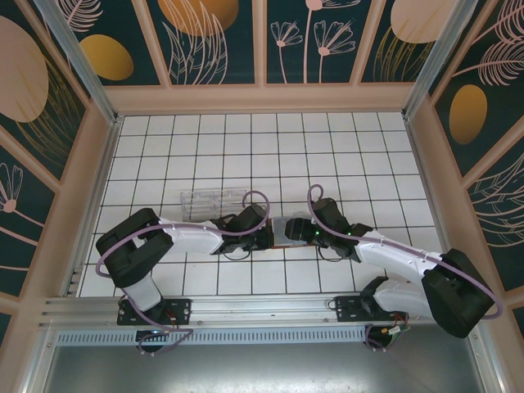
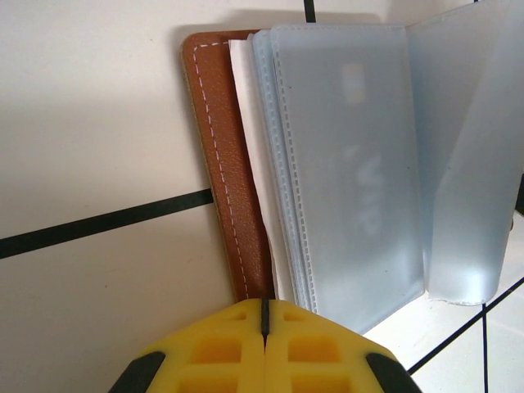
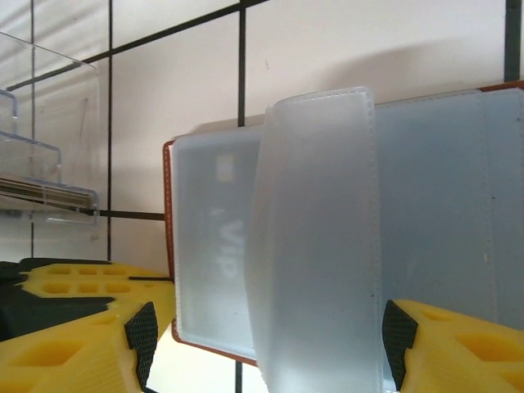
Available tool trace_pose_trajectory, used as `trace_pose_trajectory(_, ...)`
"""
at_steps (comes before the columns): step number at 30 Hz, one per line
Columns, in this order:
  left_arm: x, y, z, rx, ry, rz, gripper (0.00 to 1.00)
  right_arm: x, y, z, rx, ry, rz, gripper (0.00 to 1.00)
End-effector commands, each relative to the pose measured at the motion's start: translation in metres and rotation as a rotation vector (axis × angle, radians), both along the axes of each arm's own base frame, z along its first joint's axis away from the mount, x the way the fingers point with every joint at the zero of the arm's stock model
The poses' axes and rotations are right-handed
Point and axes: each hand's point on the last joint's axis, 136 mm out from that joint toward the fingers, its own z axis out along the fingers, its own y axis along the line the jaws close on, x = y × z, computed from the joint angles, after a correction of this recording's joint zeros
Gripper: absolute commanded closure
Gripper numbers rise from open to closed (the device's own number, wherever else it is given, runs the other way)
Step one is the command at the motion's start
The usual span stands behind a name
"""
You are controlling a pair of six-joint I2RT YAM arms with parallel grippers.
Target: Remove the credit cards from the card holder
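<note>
Lying open like a book, the card holder (image 1: 286, 232) sits flat on the white tiled worktop (image 1: 205, 139), about midway along it and closer to its near edge than its far one. Its cover is smooth brown leather-like material with a line of pale stitching along the rim. Inside are frosted blue-grey plastic sleeves (image 2: 352, 180) with stitched edges. One sleeve (image 3: 315, 246) stands up in a soft curl, and a card (image 3: 214, 246) with faint lettering shows through the flat sleeve beside it.

The left claw (image 2: 264, 327) has its ribbed yellow fingertips pressed together at the holder's edge; whether they bear on the cover is not clear. The right claw (image 3: 270, 344) stands apart, with the curled sleeve between its fingers. A clear plastic box (image 1: 211, 199) rests just beyond the holder, toward the far left.
</note>
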Motion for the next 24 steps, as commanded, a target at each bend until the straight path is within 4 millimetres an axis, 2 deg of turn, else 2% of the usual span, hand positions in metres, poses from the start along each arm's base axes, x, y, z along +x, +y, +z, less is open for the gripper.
trace_pose_trajectory(1, -0.009, 0.009, -0.014, 0.058, 0.033, -0.012, 1.00, 0.004, -0.002, 0.001, -0.058, -0.016, -0.006, 0.26)
trace_pose_trajectory(4, -0.003, 0.011, 0.005, 0.040, -0.011, 0.008, 1.00, 0.009, -0.016, -0.004, -0.148, -0.022, -0.054, 0.36)
trace_pose_trajectory(6, 0.000, 0.014, 0.012, 0.047, -0.034, 0.028, 1.00, 0.014, -0.032, -0.004, -0.240, -0.040, -0.111, 0.37)
trace_pose_trajectory(8, 0.002, 0.017, 0.019, 0.043, -0.050, 0.041, 1.00, 0.017, -0.037, 0.003, -0.292, -0.071, -0.128, 0.37)
trace_pose_trajectory(12, 0.004, 0.027, 0.027, 0.032, -0.075, 0.090, 1.00, 0.020, -0.019, 0.028, -0.293, -0.155, -0.076, 0.36)
trace_pose_trajectory(16, 0.000, 0.033, 0.027, 0.018, -0.070, 0.113, 1.00, 0.018, 0.006, 0.037, -0.282, -0.178, -0.006, 0.36)
trace_pose_trajectory(20, -0.002, 0.037, 0.025, 0.003, -0.067, 0.125, 1.00, 0.014, 0.032, 0.024, -0.268, -0.141, 0.075, 0.38)
trace_pose_trajectory(24, -0.004, 0.037, 0.024, -0.002, -0.062, 0.123, 1.00, 0.009, 0.045, 0.003, -0.308, -0.097, 0.121, 0.41)
